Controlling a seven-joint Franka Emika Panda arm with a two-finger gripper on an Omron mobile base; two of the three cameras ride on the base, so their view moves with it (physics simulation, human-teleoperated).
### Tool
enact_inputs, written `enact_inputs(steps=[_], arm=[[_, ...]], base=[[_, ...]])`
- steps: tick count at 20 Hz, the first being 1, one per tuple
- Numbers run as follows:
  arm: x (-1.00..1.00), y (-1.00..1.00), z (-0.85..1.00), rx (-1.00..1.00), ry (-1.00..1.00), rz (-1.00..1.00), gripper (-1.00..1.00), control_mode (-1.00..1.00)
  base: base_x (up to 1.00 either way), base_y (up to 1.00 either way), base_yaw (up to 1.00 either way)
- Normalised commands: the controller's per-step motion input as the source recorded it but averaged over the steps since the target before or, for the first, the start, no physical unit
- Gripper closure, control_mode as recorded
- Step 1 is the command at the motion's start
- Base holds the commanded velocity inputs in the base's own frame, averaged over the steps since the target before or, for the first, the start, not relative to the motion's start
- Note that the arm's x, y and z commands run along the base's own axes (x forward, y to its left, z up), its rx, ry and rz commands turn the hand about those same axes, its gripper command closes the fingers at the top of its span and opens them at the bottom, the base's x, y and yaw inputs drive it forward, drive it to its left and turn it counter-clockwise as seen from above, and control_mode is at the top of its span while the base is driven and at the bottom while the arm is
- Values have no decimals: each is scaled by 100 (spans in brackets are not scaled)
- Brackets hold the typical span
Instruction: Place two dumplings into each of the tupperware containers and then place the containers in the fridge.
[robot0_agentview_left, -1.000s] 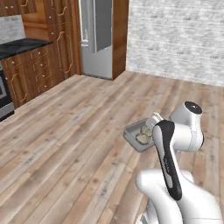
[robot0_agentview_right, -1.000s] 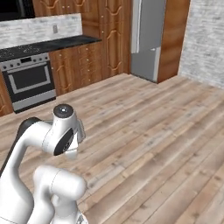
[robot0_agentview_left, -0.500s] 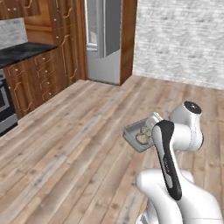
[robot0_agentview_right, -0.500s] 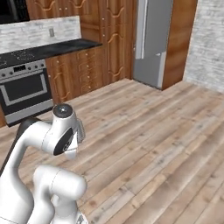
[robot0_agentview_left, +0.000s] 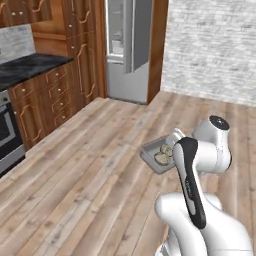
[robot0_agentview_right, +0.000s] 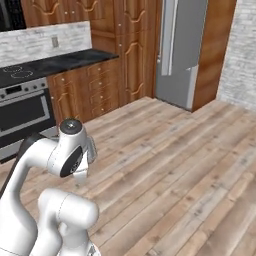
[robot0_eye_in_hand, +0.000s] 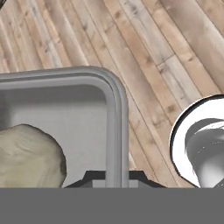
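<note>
- One grey container is carried in the air above the wooden floor, in front of the arm.
- Two dumplings are counted inside it.
- Its rim is clamped by the closed pincer.
- One fridge is seen well apart, ahead.

We are gripping the rim of a grey tupperware container holding two dumplings, carrying it above wooden floor.
</note>
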Motion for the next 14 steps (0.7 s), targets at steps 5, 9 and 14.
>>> enact_inputs(steps=[5, 9, 14], arm=[[0, 0, 0, 0, 0, 0, 100, 100], [0, 0, 0, 0, 0, 0, 100, 100], [0, 0, 0, 0, 0, 0, 100, 100]], base=[[100, 28, -4], [100, 28, -7], [100, 21, -25]])
